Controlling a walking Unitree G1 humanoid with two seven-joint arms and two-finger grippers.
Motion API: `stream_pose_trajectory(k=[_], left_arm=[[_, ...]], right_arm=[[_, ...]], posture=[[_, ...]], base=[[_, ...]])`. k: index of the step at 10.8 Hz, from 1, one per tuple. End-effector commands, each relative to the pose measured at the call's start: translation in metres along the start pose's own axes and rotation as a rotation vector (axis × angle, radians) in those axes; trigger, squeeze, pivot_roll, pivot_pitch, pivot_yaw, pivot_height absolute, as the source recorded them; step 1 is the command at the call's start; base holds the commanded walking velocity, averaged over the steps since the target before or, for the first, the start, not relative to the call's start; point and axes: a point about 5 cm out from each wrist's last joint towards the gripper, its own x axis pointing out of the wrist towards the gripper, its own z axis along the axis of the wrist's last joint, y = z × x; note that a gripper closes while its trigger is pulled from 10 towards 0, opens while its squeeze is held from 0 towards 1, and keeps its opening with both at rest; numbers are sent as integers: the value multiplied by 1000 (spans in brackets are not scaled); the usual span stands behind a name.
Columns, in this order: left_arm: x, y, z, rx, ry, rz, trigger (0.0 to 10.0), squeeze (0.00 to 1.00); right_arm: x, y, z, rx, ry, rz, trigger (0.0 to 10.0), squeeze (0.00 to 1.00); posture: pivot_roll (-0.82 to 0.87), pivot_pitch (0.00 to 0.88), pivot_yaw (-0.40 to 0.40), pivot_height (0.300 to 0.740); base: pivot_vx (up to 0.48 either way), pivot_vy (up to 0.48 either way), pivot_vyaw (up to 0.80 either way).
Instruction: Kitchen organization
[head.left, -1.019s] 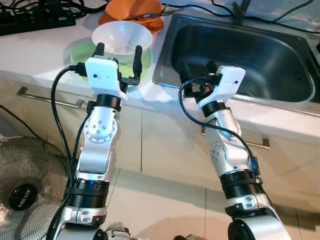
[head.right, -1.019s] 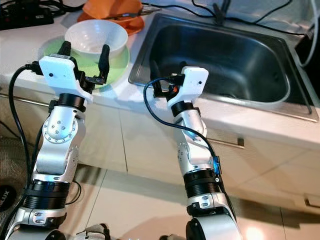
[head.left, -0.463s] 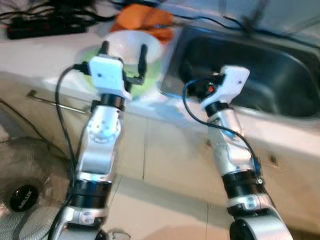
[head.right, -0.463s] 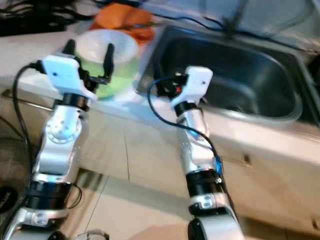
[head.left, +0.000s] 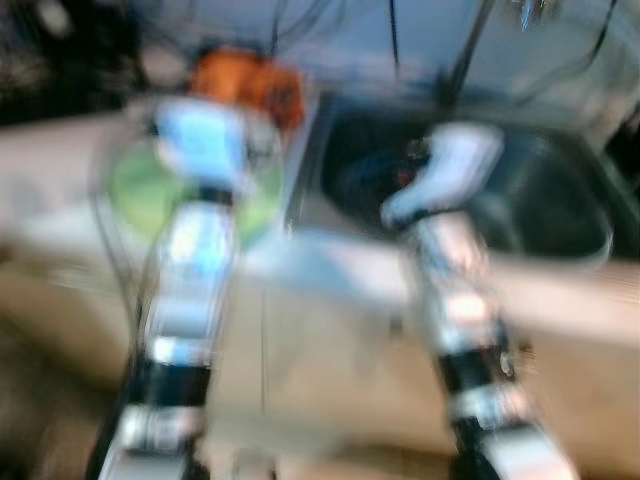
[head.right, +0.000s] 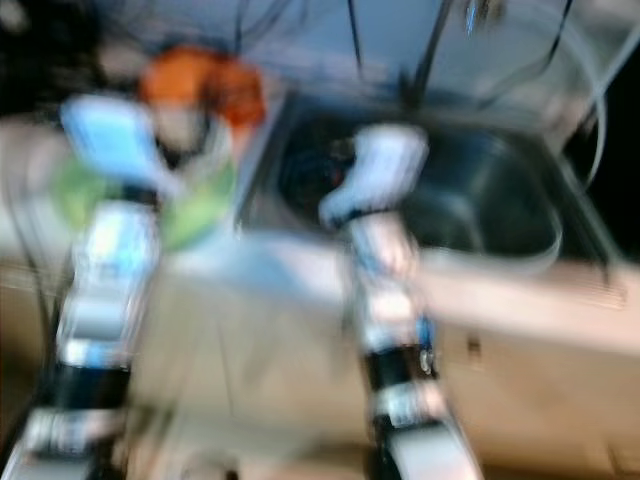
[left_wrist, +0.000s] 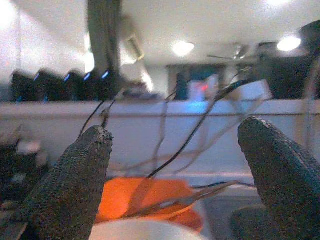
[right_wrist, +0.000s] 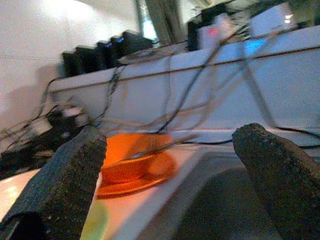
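Head views blurred, pale counter (head.left: 60, 215), steel sink (head.left: 560, 215), cabled backsplash (right_wrist: 200, 95), left claw (left_wrist: 175, 165) and right claw (right_wrist: 167, 167) spread.

No text, label, brand, number or sign can be read anywhere. Both head views are smeared by motion blur, so nothing on the bench, the sink or the robot's arms resolves into letters. In the wrist views, the small lit red and blue spots on the dark devices along the back ledge (left_wrist: 75, 82) are glows only, with no legible characters.
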Motion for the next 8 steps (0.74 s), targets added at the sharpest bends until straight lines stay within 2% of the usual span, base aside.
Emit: stream_pose_trajectory(k=[1,3,6,8], left_arm=[[1,-10,3,-10,-12,-27,10000,0],[1,-9,4,0,-20,-21,10000,0],[3,-10,10,8,-45,-25,10000,0],[9,-14,20,-9,-64,-75,10000,0]], right_arm=[[-2,-12,5,-15,-12,-32,10000,0],[-2,-12,5,-16,-13,-31,10000,0],[-3,-11,4,-21,-10,-23,10000,0],[-3,-12,3,-17,-5,-27,10000,0]], posture=[[104,117,-86,740],[103,117,-86,740],[106,117,-87,740],[109,118,-87,740]], base=[[450,0,0],[339,0,0],[0,0,0],[0,0,0]])
